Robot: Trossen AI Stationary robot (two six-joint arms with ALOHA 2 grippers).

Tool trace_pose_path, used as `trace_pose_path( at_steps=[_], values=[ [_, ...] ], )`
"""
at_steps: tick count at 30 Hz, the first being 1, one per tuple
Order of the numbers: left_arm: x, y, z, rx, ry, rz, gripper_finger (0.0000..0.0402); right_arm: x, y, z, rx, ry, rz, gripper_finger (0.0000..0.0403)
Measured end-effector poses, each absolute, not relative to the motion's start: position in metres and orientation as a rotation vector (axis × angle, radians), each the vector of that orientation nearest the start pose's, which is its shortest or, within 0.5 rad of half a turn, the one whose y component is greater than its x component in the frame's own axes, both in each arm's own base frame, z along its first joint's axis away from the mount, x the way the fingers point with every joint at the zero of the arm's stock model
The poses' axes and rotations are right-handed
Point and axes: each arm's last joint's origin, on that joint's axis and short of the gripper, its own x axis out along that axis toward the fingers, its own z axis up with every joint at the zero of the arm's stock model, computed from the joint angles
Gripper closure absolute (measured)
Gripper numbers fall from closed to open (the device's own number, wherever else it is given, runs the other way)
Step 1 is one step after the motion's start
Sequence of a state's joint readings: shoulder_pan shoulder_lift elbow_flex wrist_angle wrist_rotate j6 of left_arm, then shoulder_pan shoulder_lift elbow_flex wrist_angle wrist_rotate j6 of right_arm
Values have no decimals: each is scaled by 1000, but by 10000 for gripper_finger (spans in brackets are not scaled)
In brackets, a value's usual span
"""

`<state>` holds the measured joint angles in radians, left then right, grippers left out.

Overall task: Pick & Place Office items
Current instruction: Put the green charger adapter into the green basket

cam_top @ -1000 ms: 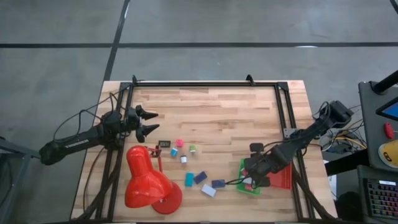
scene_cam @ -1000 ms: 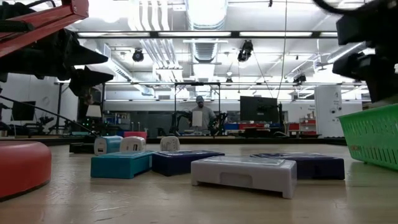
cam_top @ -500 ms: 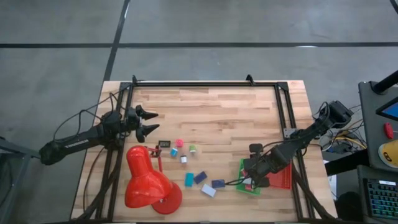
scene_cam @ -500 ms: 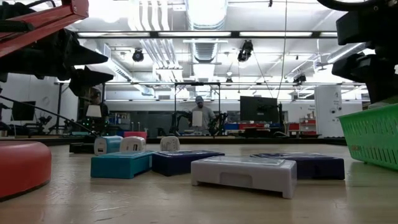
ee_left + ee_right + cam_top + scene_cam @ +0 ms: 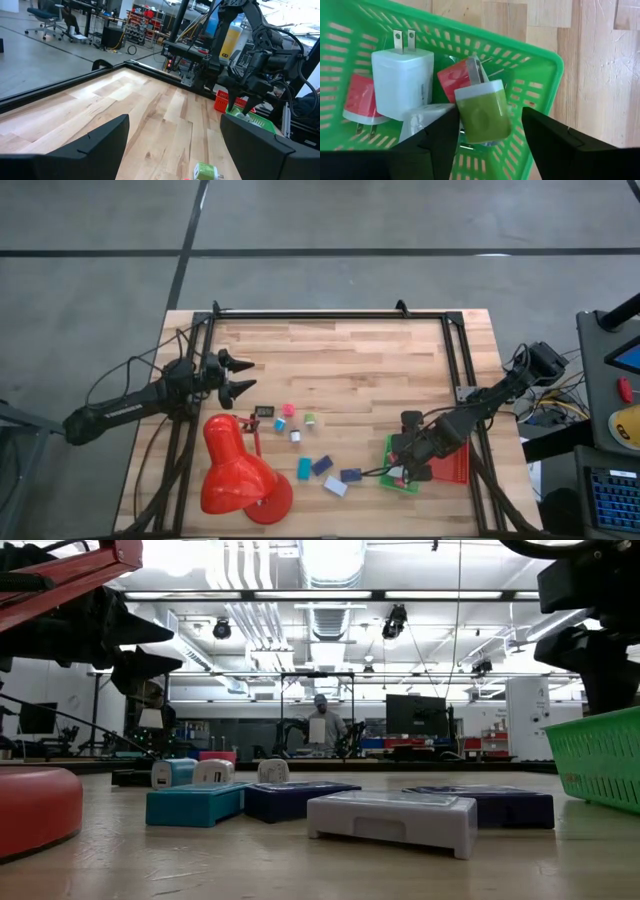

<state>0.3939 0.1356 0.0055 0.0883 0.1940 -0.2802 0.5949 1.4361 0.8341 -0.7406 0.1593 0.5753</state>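
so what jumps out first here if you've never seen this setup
The big red lamp at the table's front left. Next, the right hand over the green basket at front right, a green plug between its fingers, above white and red plugs. Small colored blocks lie scattered mid-table.

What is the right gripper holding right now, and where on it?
Apparently nothing firmly: the green charger sits between the right gripper's fingers over the green basket, with a gap at one finger. The left gripper is empty.
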Motion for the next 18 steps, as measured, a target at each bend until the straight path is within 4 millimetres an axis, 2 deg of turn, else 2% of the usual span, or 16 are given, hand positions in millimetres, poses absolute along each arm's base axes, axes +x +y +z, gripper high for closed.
trace_pose_path(
  at_steps=[6,18],
  values=[
    [99,35,163,-291,12,204,82,204,132,182,-5,1289,-1,175],
    [99,35,163,-291,12,204,82,205,133,186,-4,1276,10,179]
  ],
)
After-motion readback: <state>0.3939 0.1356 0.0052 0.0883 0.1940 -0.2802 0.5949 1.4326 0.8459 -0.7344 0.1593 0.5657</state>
